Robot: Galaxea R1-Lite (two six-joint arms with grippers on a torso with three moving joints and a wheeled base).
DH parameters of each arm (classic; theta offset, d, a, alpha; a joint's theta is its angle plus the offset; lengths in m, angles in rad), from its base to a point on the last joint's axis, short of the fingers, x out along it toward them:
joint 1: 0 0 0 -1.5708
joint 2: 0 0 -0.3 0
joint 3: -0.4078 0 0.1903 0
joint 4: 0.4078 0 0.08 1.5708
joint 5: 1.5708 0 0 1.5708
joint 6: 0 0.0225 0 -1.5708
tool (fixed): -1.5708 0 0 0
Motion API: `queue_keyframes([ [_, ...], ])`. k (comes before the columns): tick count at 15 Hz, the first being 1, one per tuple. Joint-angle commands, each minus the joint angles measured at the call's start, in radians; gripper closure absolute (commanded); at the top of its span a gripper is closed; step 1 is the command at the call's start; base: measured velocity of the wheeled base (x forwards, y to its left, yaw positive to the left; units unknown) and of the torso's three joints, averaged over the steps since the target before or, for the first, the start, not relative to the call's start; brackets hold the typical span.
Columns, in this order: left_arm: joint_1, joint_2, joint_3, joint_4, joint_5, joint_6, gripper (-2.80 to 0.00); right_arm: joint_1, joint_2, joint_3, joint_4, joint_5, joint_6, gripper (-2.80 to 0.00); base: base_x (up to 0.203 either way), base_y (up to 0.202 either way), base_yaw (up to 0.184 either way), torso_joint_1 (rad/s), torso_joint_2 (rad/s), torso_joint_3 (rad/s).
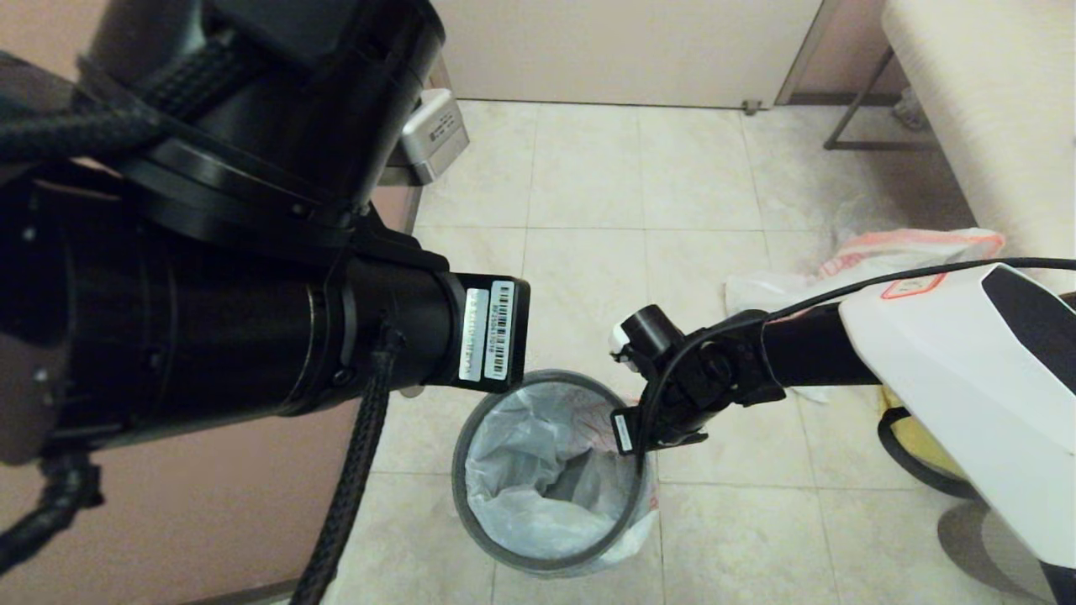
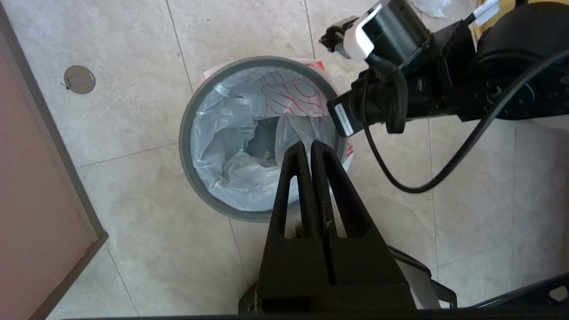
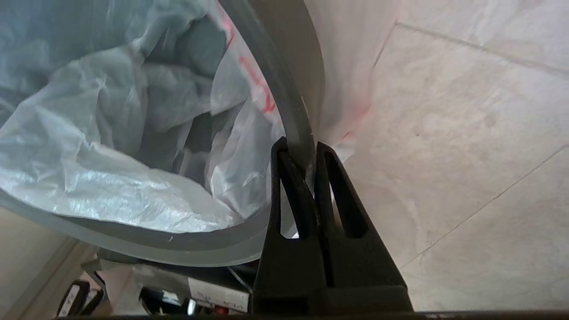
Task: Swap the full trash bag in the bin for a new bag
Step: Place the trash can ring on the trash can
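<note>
On the new bag [image 2: 249, 133]: unreadable red print.

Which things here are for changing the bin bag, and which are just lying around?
For the job: bin, bag in the bin, bag on the floor, right hand at the rim, left hand above the bin.
Just lying about: yellow bag, grey box, bench, floor drain.
</note>
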Motion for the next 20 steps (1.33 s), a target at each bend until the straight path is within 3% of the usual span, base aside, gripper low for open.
queue_keyframes([
  [1, -0.001, -0.001, 0.0, 0.003, 0.004, -0.003, 0.0, -0.008, -0.002, -0.005, 0.003, -0.002, 0.002, 0.0, 0.0, 0.0, 0.0, 0.0, 0.0, 0.0],
  [20, -0.004, -0.006, -0.001, 0.003, 0.005, -0.003, 0.0, 0.011, 0.043, 0.029, 0.005, -0.089, -0.009, 0.0, 0.0, 0.0, 0.0, 0.0, 0.0, 0.0],
])
